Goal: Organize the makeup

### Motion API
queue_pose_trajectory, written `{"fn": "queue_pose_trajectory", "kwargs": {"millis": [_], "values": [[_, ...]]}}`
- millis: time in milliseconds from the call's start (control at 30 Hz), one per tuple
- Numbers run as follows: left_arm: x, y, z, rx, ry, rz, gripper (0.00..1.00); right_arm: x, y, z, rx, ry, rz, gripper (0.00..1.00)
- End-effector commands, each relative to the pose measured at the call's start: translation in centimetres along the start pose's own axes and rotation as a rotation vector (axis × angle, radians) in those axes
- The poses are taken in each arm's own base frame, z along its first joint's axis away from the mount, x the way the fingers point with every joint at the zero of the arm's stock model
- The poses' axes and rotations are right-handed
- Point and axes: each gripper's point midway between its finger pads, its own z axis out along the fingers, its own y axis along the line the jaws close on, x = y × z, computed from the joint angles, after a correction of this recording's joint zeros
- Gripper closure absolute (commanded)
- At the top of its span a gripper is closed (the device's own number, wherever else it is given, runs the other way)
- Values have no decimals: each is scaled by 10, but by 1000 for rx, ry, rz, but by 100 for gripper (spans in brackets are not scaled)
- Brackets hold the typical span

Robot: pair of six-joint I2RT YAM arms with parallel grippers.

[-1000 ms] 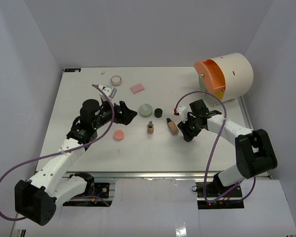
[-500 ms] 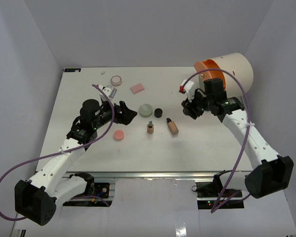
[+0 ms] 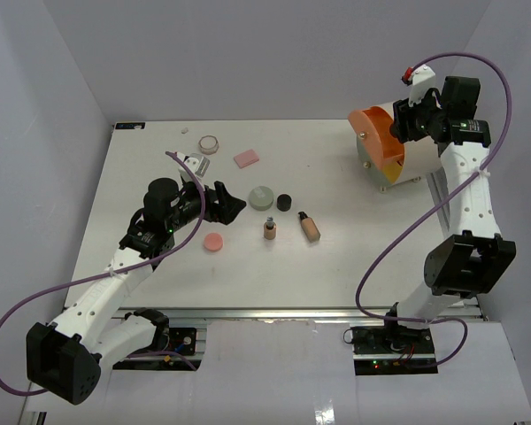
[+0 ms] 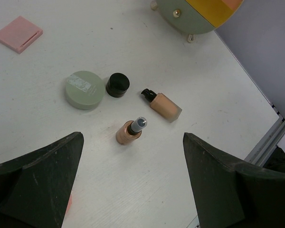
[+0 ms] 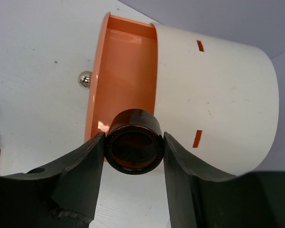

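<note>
One green compact (image 4: 84,89), black jar (image 4: 118,85), tube (image 4: 162,105), bottle (image 4: 131,132) beyond left fingers (image 4: 38,180)

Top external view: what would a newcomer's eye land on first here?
The right gripper, high at the far right, clamps a dark brown jar over the cream drum case, whose orange drawer is pulled out. Mid-table, the left gripper hovers open beside a grey-green compact and other loose makeup.

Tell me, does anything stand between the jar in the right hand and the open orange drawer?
Nothing visible does. The right hand holds the brown jar above the orange drawer of the cream case, with the opening uncovered.
</note>
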Motion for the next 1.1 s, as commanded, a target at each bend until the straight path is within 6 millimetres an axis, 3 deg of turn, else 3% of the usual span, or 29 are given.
{"fn": "queue_pose_trajectory", "kwargs": {"millis": [0,167,433,600,900,1000,1067], "values": [[-4,1,-3,-7,-14,16,3,-23,-14,2,23,-56,23,87],[-3,1,-2,-6,-11,15,3,-19,-16,17,0,-44,37,80],[-2,2,-1,-8,-7,14,3,-8,-15,37,-29,-16,55,43],[-1,3,-1,-10,-5,13,3,-3,-13,38,-36,-5,58,27],[0,3,0,-12,0,11,3,-20,-9,17,-32,-56,37,25],[1,4,0,-12,3,10,3,-29,-1,4,-48,-95,25,26],[1,4,1,-12,4,10,3,-34,15,-12,-95,-133,9,26]]}}
